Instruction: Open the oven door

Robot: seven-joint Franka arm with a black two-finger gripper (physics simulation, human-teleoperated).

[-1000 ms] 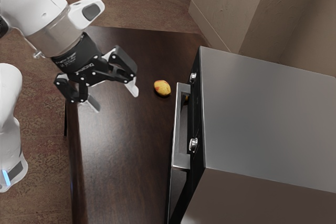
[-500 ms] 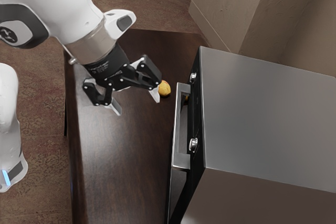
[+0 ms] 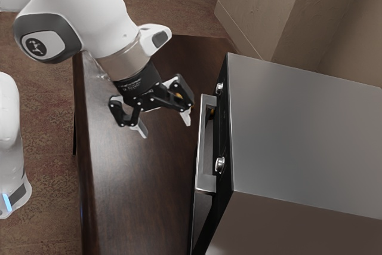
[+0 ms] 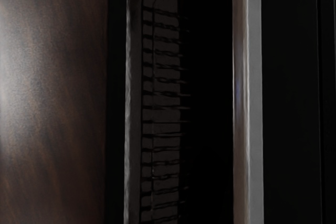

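1. Since the earlier frame, we find the gripper (image 3: 165, 123) shifted toward the exterior view's right and nearer the oven, its body now covering most of the yellow fruit; the oven has kept its place.
2. At the exterior view's left, we note the arm's white base (image 3: 11, 147), beside the dark wooden table (image 3: 119, 207).
3. Next, we see the gripper above the table, its fingers (image 3: 142, 128) spread apart with an open gap between them, apart from the handle.
4. Behind the gripper, we glimpse the yellow fruit (image 3: 179, 95).
5. Farther right, we observe the metal handle (image 3: 200, 141) on the front of the oven door (image 3: 202, 213); the door appears ajar.
6. Beyond the handle, we mark two round knobs (image 3: 219, 165) on the black front and, at far right, the grey oven (image 3: 298, 129).
7. In the wrist view, we distinguish rack bars (image 4: 163, 108) between the table and the upright, pale handle.
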